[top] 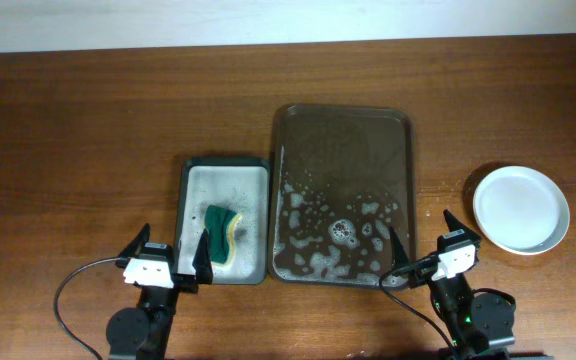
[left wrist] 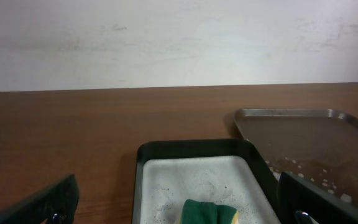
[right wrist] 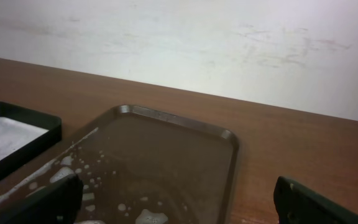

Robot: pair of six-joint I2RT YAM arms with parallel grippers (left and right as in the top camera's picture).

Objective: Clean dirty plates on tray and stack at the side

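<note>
1. The plates showed as one white round shape on the bare table, well apart from the tray at its 3 o'clock. From above, I could not tell how many were stacked there. No smear showed on the top one.
2. The tray sat mid-table with no plate on it. Suds were scattered over its 6 o'clock half, and its 12 o'clock half was bare.
3. Just beside it at 9 o'clock, the smaller grey tray held a green and yellow sponge, which lay toward that tray's 6 o'clock end.
4. The left gripper hung at the smaller tray's 6 o'clock edge, fingers spread apart and holding nothing. The right gripper hung at the brown tray's 5 o'clock corner, likewise spread and empty.
5. By my reading, the task looked all but finished: the plates were off the tray and set aside, the sponge was put down, and both tools were free. Nothing obvious remained, though the stack's count stayed unverified.
</note>
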